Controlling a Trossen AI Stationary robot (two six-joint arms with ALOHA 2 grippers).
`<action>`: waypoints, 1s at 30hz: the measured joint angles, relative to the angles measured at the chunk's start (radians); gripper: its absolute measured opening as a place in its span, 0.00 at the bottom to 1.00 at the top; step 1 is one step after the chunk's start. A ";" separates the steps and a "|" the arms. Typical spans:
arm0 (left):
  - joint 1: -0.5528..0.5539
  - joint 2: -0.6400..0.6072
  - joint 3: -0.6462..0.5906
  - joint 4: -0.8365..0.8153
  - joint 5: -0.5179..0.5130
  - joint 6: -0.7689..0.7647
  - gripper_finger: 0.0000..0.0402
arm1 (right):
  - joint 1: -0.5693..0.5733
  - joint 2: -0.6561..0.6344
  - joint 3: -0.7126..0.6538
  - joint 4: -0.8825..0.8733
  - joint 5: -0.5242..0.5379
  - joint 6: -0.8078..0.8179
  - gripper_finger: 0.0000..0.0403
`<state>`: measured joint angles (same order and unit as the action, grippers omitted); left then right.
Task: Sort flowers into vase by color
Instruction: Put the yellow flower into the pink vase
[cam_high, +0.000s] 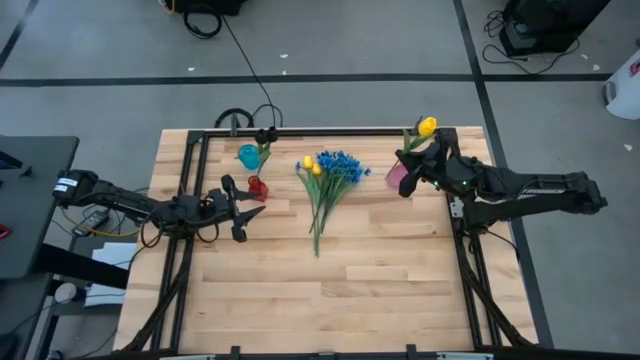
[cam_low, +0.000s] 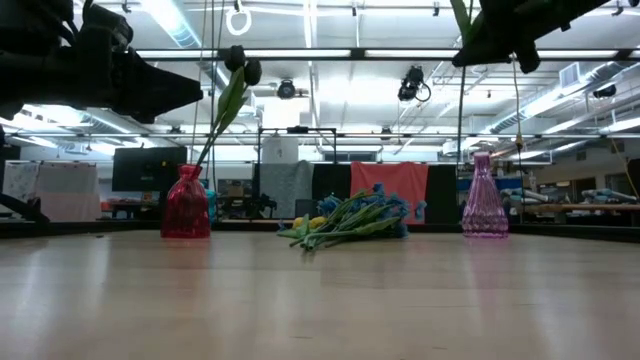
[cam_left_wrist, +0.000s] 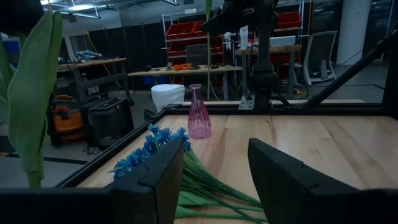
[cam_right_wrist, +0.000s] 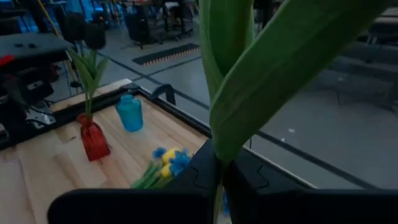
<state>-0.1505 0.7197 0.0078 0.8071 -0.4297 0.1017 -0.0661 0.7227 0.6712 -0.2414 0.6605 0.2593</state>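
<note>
Over the pink vase (cam_high: 396, 177) at the bench's (cam_high: 330, 290) right edge, the right pincer (cam_high: 411, 163) is clamped tight on a yellow tulip (cam_high: 427, 126), whose stem runs between its fingers. Well to its left lies the pile of blue and yellow flowers (cam_high: 327, 180). Beyond them the left pincer (cam_high: 251, 209) hangs with fingers parted and empty, just beside the red vase (cam_high: 258, 187) with its dark tulip (cam_low: 240, 70); a blue vase (cam_high: 248, 156) stands near. No readable writing shows.
</note>
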 joint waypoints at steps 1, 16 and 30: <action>0.000 0.000 0.000 0.000 0.000 0.000 0.47 | -0.003 0.000 0.000 -0.009 0.000 0.005 0.07; 0.000 0.000 0.000 0.001 0.000 0.003 0.47 | -0.014 -0.006 0.094 -0.137 -0.043 0.030 0.07; 0.000 0.000 0.000 0.002 0.000 0.000 0.47 | -0.023 -0.010 0.101 -0.219 -0.049 0.064 0.07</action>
<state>-0.1509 0.7197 0.0074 0.8089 -0.4297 0.1013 -0.0887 0.7132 0.7718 -0.4606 0.6112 0.3233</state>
